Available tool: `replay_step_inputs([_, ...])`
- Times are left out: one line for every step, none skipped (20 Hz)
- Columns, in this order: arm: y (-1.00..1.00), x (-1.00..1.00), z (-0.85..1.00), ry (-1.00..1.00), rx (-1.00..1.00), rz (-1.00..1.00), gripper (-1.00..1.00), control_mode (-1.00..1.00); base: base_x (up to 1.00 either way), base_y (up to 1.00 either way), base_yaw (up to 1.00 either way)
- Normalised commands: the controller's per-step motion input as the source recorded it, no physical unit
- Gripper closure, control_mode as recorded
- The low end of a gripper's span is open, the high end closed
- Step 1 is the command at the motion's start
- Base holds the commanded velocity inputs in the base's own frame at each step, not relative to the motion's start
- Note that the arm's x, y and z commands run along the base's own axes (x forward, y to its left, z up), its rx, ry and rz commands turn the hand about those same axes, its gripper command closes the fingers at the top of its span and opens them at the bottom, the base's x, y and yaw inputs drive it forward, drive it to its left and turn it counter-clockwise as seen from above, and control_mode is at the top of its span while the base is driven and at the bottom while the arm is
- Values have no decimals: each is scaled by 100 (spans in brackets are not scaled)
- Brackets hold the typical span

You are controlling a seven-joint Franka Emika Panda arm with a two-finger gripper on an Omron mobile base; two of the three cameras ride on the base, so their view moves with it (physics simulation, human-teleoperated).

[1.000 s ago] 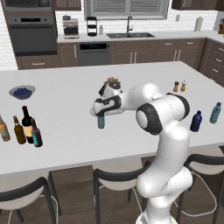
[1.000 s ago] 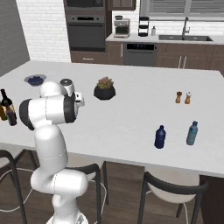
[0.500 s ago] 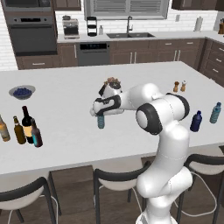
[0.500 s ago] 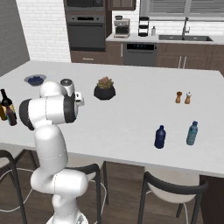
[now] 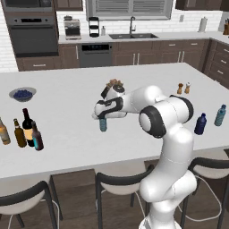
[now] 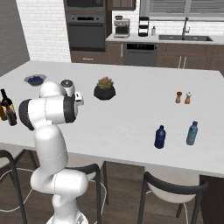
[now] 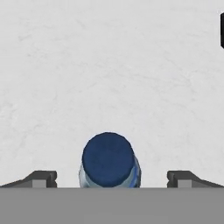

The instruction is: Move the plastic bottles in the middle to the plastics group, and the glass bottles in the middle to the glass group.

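Nothing has moved since earlier: my gripper [image 7: 109,177] still hangs above the light-blue plastic bottle [image 5: 103,124], fingers wide either side of its cap, ungripped.

Light is even and bright, flat as rendered scenes are, with no clear single source. The white counter [image 5: 67,134] reads almost washed out in the hand view, its marbling faint. No clear shadows show on the counter under the arm [image 5: 156,116] or beside the bottles. No glare, no edge distortion. All pictures are slightly soft and coarse; far cabinets look blurred.
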Motion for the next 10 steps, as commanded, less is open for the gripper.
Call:
replay_step_inputs([0,0,-1,0,0,6,-100,-100,0,0,0])
replay_step_inputs([0,0,0,0,0,6,-100,-100,0,0,0])
replay_step_inputs([0,0,0,0,0,6,-100,-100,0,0,0])
replay_step_inputs([0,0,-4,0,0,6,-100,-100,0,0,0])
replay_step_inputs([0,0,-12,-2,0,6,-100,-100,0,0,0])
replay_step_inputs([0,0,-14,-1,0,6,-100,-100,0,0,0])
replay_step_inputs([0,0,-11,0,0,5,-100,-100,0,0,0])
replay_step_inputs([0,0,-1,0,0,5,-100,-100,0,0,0])
replay_step_inputs([0,0,0,0,0,5,-100,-100,0,0,0])
replay_step_inputs([0,1,-4,0,0,5,-100,-100,0,0,0])
